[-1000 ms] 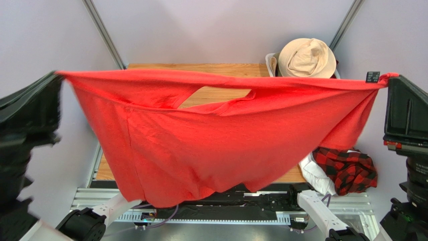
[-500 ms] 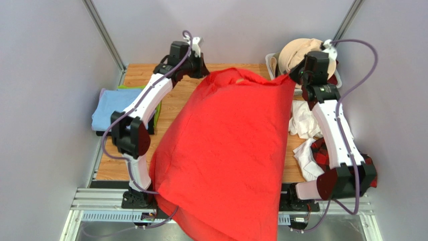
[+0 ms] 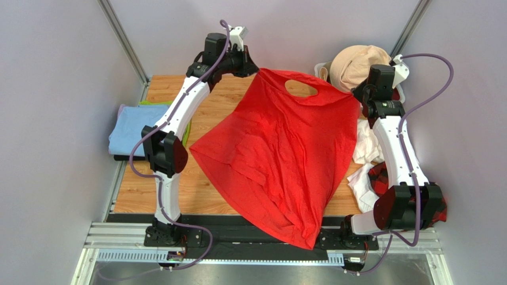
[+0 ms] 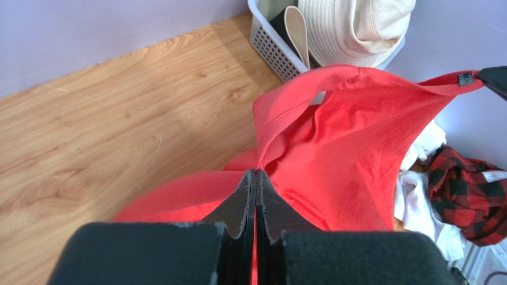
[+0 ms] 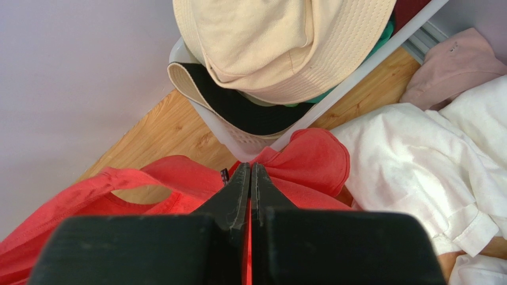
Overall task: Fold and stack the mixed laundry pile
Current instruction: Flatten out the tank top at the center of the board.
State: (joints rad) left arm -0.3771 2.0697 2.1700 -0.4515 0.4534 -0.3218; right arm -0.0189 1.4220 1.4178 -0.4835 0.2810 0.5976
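The bright red T-shirt (image 3: 279,154) lies stretched over the table from the far edge down past the near edge, its neck hole (image 3: 300,88) at the far end. My left gripper (image 3: 253,66) is shut on the shirt's far left shoulder, red cloth pinched between its jaws (image 4: 256,172). At the far right shoulder, my right gripper (image 3: 357,95) is shut on the shirt next to its black label (image 5: 250,166). The rest of the pile sits at the right: white cloths (image 3: 363,142), a red-and-black plaid shirt (image 4: 470,190) and a small pink piece (image 5: 458,62).
A white slatted basket (image 4: 271,44) with a beige bucket hat (image 3: 354,65) stands at the far right corner, just behind the right gripper. Folded light blue cloth (image 3: 134,133) with a green one under it lies at the left edge. Bare wood shows at the far left (image 4: 89,119).
The shirt, earlier held up wide and close to the camera, has been swung down and forward; both arms now reach to the far edge and the shirt drapes over the table.
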